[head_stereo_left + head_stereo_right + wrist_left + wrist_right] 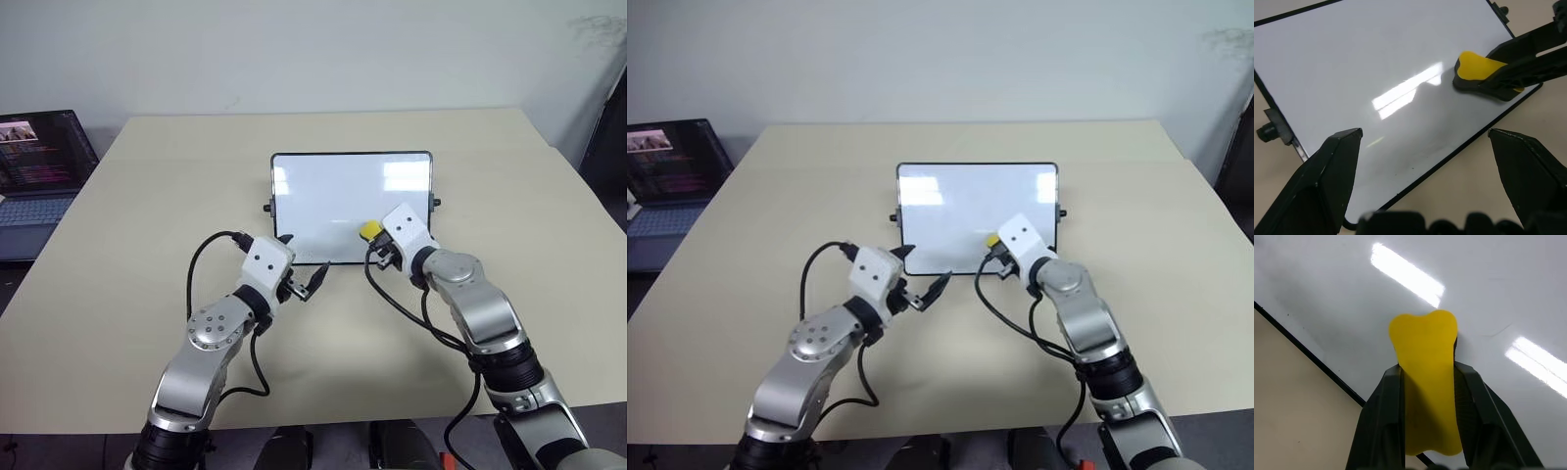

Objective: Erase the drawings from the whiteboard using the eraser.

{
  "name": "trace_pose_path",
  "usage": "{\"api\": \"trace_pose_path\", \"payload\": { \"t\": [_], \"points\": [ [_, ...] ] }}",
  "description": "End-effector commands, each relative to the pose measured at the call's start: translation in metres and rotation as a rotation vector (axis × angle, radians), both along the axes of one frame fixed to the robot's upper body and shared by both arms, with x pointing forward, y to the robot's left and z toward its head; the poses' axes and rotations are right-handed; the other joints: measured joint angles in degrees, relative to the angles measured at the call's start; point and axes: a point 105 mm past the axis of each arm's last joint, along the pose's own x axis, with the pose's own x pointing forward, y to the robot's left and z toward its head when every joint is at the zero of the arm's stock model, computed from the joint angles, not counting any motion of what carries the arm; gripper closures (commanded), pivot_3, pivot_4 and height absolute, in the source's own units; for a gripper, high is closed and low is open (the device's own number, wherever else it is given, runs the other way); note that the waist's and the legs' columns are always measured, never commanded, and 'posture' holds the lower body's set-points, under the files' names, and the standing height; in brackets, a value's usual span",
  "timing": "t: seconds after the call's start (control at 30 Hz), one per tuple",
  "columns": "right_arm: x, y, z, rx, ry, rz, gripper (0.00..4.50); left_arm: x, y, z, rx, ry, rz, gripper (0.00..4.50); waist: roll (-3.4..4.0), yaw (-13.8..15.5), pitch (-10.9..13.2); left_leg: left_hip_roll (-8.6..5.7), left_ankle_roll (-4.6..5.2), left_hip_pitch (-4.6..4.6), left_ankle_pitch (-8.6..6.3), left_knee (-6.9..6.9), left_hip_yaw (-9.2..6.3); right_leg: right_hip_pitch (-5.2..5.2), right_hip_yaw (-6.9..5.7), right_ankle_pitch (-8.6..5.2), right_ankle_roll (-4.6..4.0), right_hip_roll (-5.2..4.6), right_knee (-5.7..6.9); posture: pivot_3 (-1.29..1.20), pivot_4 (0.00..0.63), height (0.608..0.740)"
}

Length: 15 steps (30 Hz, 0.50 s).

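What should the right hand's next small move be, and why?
Probably lift the eraser clear and check the board. The right hand is shut on it at the whiteboard near edge, and the surface shows no dark drawings, only a faint streak beside the eraser; one short wipe there may finish it.

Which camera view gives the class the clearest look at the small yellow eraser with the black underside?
The right wrist view: the small yellow eraser with the black underside sits large and central, clamped in the right gripper over the glossy white whiteboard. The left wrist view shows its black underside from the side; the eye views show a small yellow spot.
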Motion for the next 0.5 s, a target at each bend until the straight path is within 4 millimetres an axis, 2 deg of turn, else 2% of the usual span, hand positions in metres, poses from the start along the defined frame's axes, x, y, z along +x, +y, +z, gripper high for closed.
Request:
{"api": "trace_pose_path", "payload": {
  "t": [0.03, 0.27, 0.5],
  "points": [
    [-0.003, -0.013, 0.03, 0.044, -0.075, -0.048, 3.45, -0.01, -0.006, 0.022, -0.007, -0.066, -0.107, 0.0, 0.01, 0.0, 0.0, 0.0, 0.0, 0.0, 0.0, 0.0, 0.0, 0.0, 0.0, 0.0, 0.0, 0.0, 0.0, 0.0, 0.15, 0.74],
    [-0.022, -0.056, 0.039, 0.066, -0.035, -0.205, 3.45, -0.026, -0.008, 0.031, 0.024, -0.032, -0.337, 0.0, 0.02, 0.0, 0.0, 0.0, 0.01, -0.04, 0.0, -0.01, -0.02, -0.01, -0.03, 0.0, 0.0, 0.0, -0.03, 0.0, 0.15, 0.74],
    [-0.039, -0.091, 0.025, 0.093, 0.061, -0.408, 3.45, -0.035, -0.023, 0.028, 0.047, -0.022, -0.515, 0.0, 0.03, 0.0, 0.0, 0.01, 0.01, -0.03, -0.01, -0.03, 0.01, 0.0, 0.0, -0.01, 0.0, 0.0, -0.05, 0.0, 0.15, 0.74]
  ]
}}
